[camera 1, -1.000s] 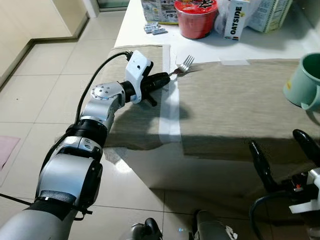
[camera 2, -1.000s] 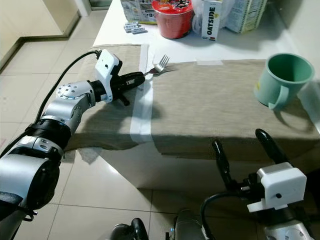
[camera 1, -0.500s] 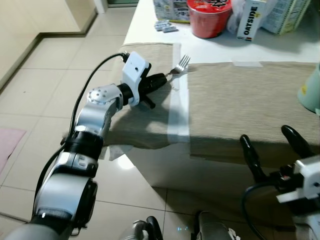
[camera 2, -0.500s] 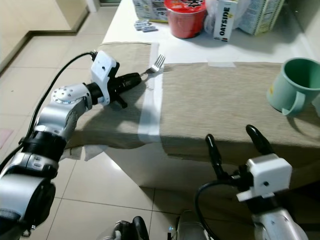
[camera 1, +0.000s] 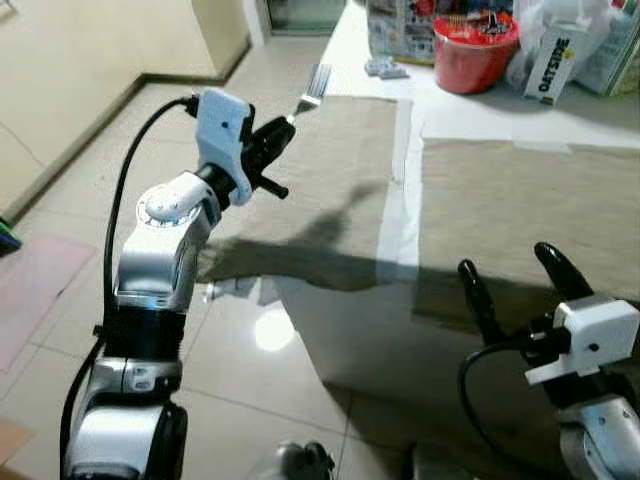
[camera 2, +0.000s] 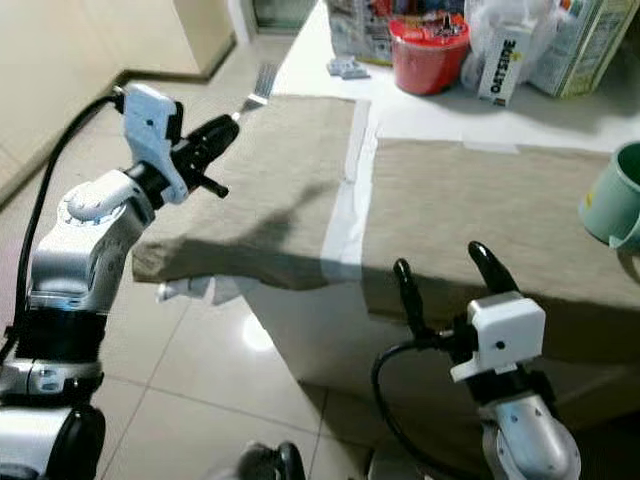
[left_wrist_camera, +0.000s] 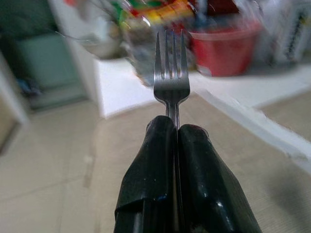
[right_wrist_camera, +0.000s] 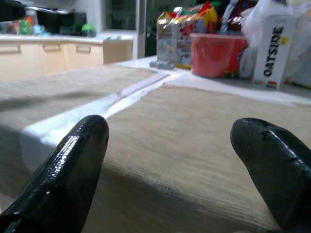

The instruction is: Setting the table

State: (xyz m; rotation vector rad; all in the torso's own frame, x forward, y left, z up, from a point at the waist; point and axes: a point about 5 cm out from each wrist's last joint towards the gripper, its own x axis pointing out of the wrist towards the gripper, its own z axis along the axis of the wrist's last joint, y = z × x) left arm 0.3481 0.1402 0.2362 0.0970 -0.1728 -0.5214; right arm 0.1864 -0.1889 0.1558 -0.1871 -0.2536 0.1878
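The left gripper [camera 1: 268,140] is clamped on the handle of a fork [camera 1: 312,86], carried in the air with its tines pointing up and away along the line of the fingers, over the outer edge of the left beige placemat [camera 1: 330,180]. The mat lies below and to the robot's right of the fork, so setting it down looks like a lowering inward. The left arm is raised, elbow bent. The right gripper [camera 2: 448,280] hangs spread wide and empty before the table's near edge.

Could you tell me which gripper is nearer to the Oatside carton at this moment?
Right. The right gripper hovers open at the table's near edge, in front of the Oatside carton. The left gripper, clamping the fork, is just inside the table's left edge.
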